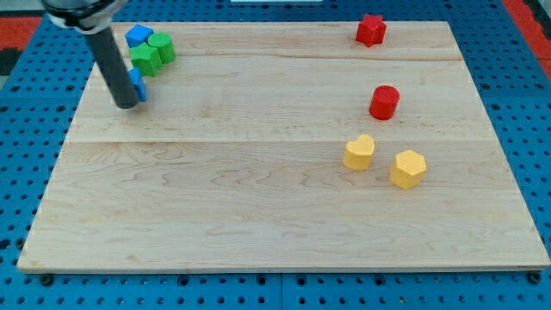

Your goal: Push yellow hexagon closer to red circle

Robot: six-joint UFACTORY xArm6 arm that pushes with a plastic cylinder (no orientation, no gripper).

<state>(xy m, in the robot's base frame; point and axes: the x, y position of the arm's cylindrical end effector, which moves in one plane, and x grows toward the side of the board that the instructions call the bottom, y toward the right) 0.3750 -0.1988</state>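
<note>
The counter (258, 207) holds two blues, one (138, 36) above my tip (126, 105) and one (139, 85) touching the tool (110, 56) just right of it, two greens (145, 59) (163, 46), a red star (371, 30), red circle (384, 102), yellow heart (359, 152) and yellow hexagon (408, 169). The tool is a plain rod, clamping nothing. The hexagon lies far right of my tip and lower, just below-right of the circle

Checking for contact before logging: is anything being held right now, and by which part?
Nothing is held. My tip only touches a blue block at the view's upper left, far from the yellow hexagon.
</note>
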